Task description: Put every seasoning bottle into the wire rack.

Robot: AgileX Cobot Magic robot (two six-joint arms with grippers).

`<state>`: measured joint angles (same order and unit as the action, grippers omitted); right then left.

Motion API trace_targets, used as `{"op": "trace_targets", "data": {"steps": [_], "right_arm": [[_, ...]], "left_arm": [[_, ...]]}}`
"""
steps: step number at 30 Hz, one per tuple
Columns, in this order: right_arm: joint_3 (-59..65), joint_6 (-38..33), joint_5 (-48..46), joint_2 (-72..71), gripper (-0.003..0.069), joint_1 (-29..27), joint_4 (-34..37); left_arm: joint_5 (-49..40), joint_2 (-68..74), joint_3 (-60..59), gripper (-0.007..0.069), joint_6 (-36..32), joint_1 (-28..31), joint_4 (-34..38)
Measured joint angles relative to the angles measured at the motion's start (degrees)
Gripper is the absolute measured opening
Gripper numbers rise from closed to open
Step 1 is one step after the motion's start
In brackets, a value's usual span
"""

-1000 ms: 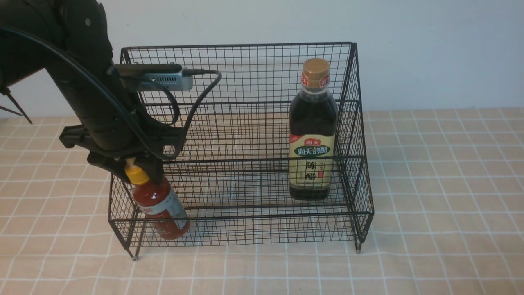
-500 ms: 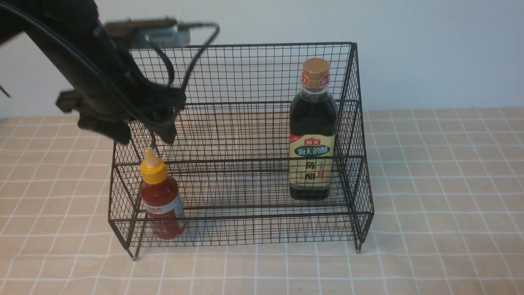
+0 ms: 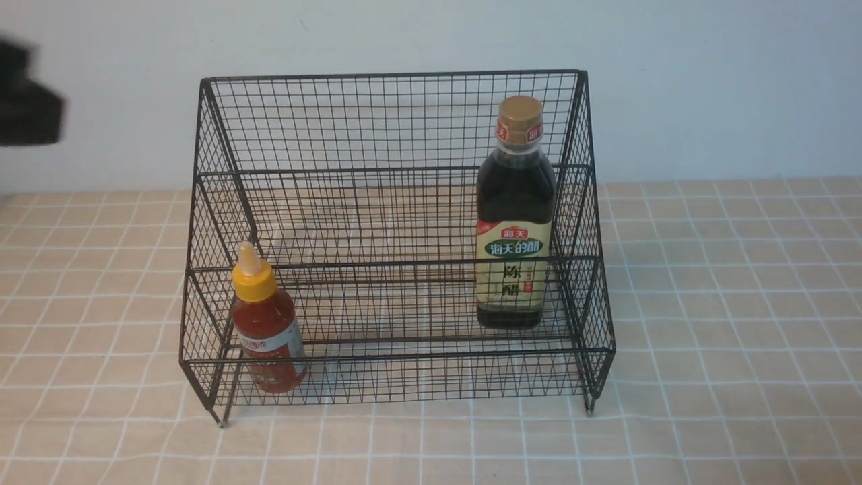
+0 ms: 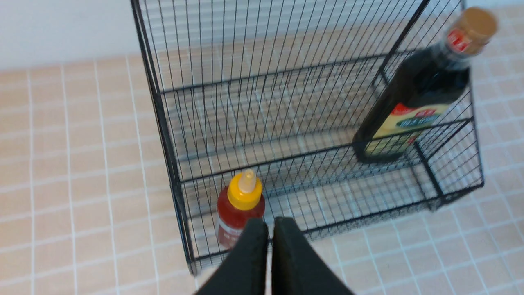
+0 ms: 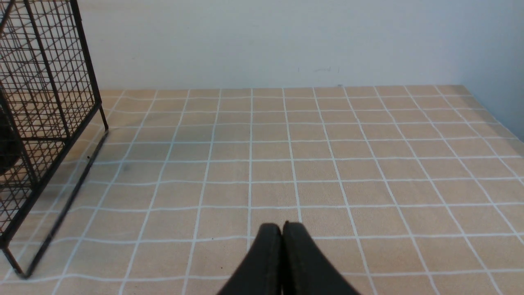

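Inside the black mesh wire rack (image 3: 397, 202) stand both bottles; both claws pressed together, empty.

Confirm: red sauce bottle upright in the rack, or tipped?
Upright. The red sauce bottle stands on the wire rack's lower tier at its left end, yellow nozzle pointing straight up, nothing gripping it.

The left arm (image 3: 27, 94) is blurred and cut off at the front view's left edge; the wire rack (image 5: 45, 102) is cropped in the right wrist view.
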<state>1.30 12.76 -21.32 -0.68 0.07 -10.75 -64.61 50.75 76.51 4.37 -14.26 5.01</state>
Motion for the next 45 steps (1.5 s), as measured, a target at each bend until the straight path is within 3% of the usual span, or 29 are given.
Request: {"op": "trace_targets", "data": {"steps": [7,15,31,37,45], "right_arm": [[0.0,0.0,0.0,0.0,-0.0013,0.0,0.0],[0.0,0.0,0.0,0.0,-0.0013,0.0,0.0],[0.0,0.0,0.0,0.0,-0.0013,0.0,0.0],[0.0,0.0,0.0,0.0,-0.0013,0.0,0.0],[0.0,0.0,0.0,0.0,-0.0013,0.0,0.0]], "left_arm": [[23.5,-22.3,-25.1,-0.0007,1.0,0.0,-0.1],[37.5,-42.2,-42.2,-0.0007,1.1,0.0,-2.9],[39.3,-47.8,-56.4,-0.0007,0.2,0.2,-8.7],[40.6,-47.8,-67.5,-0.0007,-5.0,6.5,-6.5],[43.0,-49.7,-77.6,-0.0007,-5.6,12.7,-4.6]]}}
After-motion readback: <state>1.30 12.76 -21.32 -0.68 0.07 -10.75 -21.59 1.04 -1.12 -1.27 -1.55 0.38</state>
